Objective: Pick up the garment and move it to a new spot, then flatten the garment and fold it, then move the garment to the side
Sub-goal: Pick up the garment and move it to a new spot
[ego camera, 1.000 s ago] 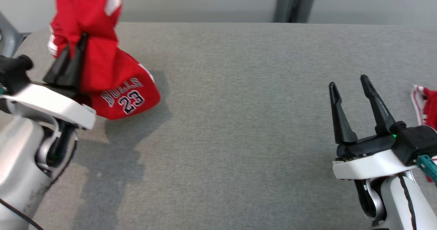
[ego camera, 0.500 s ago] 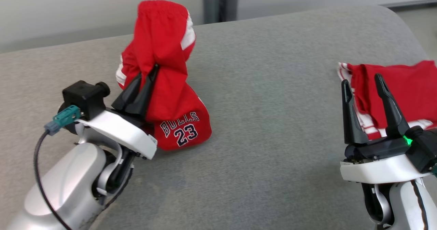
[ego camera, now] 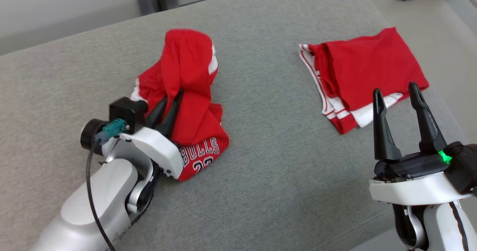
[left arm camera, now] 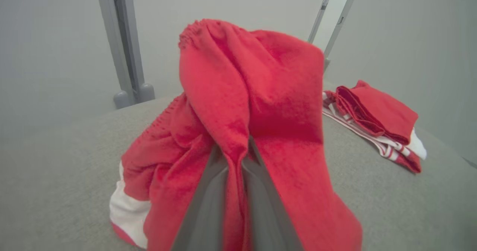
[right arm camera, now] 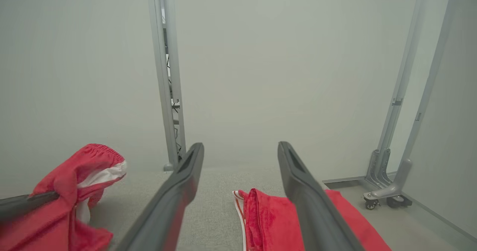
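Note:
The garment (ego camera: 190,75) is a crumpled pair of red shorts with white trim and "BULLS 23" print. It is at the left of the grey table (ego camera: 279,150), its lower part resting on the surface. My left gripper (ego camera: 173,96) is shut on a raised fold of it. In the left wrist view the red cloth (left arm camera: 268,87) drapes over the left gripper (left arm camera: 234,150), whose fingers pinch a ridge of fabric. My right gripper (ego camera: 395,88) stands open and empty at the lower right. In its own view the right gripper (right arm camera: 240,146) points past the garment (right arm camera: 85,169).
A second red garment (ego camera: 365,68), folded flat with white stripes, lies at the table's right end, just beyond my right fingertips; it also appears in the wrist views (left arm camera: 376,116) (right arm camera: 268,213). A wheeled frame foot (right arm camera: 387,191) stands off the table's right edge. A metal post (left arm camera: 125,42) rises behind the table.
The head view has swung right, bringing the folded garment fully into view. The held garment stands lower than before, its bottom bunched on the table. Both grippers keep their state.

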You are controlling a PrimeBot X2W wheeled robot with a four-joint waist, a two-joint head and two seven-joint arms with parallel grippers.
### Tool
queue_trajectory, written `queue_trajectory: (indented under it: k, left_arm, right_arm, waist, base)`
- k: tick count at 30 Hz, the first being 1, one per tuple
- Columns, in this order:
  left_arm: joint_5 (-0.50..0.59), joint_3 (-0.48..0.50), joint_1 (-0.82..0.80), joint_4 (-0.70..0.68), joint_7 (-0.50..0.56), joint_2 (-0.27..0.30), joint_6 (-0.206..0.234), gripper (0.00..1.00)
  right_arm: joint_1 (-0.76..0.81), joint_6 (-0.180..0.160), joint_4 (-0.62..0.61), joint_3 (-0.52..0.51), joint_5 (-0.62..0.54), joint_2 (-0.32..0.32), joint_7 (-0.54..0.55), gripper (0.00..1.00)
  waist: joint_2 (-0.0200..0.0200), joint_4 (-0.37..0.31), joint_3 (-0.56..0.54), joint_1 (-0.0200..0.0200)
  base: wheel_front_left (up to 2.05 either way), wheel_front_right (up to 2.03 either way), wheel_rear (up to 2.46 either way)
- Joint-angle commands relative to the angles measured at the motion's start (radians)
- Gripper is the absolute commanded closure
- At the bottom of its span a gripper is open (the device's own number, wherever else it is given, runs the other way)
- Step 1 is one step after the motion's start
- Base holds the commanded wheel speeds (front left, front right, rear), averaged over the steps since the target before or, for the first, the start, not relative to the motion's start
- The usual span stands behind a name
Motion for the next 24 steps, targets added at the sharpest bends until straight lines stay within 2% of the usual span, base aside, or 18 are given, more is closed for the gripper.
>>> queue_trajectory:
  k: [1, 2, 8, 14, 18, 24]
  left_arm:
    - [0.015, -0.013, -0.008, 0.035, 0.002, 0.003, -0.005, 0.32]
    - [0.013, -0.019, -0.008, 0.053, 0.004, -0.003, -0.014, 0.0]
    - [0.009, -0.009, -0.012, 0.099, -0.031, -0.013, -0.042, 0.0]
    - [0.0, 0.045, 0.019, 0.06, -0.059, 0.002, -0.05, 0.0]
    - [0.01, 0.098, 0.06, 0.005, -0.064, 0.023, -0.034, 0.0]
    - [0.052, 0.229, 0.177, -0.087, -0.066, 0.043, -0.007, 0.0]
  right_arm:
    - [0.014, 0.0, -0.004, 0.001, 0.007, 0.002, -0.004, 0.0]
    - [0.014, 0.0, -0.003, 0.001, 0.009, 0.002, -0.004, 0.0]
    - [0.018, 0.0, 0.003, -0.006, 0.027, 0.001, -0.004, 0.0]
    - [0.011, 0.0, 0.015, -0.012, 0.008, 0.001, -0.005, 0.0]
    - [0.015, 0.0, 0.037, 0.005, -0.007, -0.01, -0.004, 0.0]
    - [0.032, 0.0, 0.073, 0.024, 0.004, -0.044, -0.003, 0.0]
  waist:
    - [0.0, -0.025, 0.01, 0.0]
    - [0.0, -0.026, 0.011, 0.0]
    - [0.0, 0.005, -0.004, 0.0]
    - [0.0, 0.081, -0.044, 0.0]
    - [0.0, 0.137, -0.088, 0.0]
    - [0.0, 0.202, -0.148, 0.0]
  base:
    - [0.0, 0.0, 0.0]
    - [0.0, 0.0, 0.0]
    - [0.0, 0.0, 0.0]
    - [0.0, 0.0, 0.0]
    - [0.0, 0.0, 0.0]
    - [0.0, 0.0, 0.0]
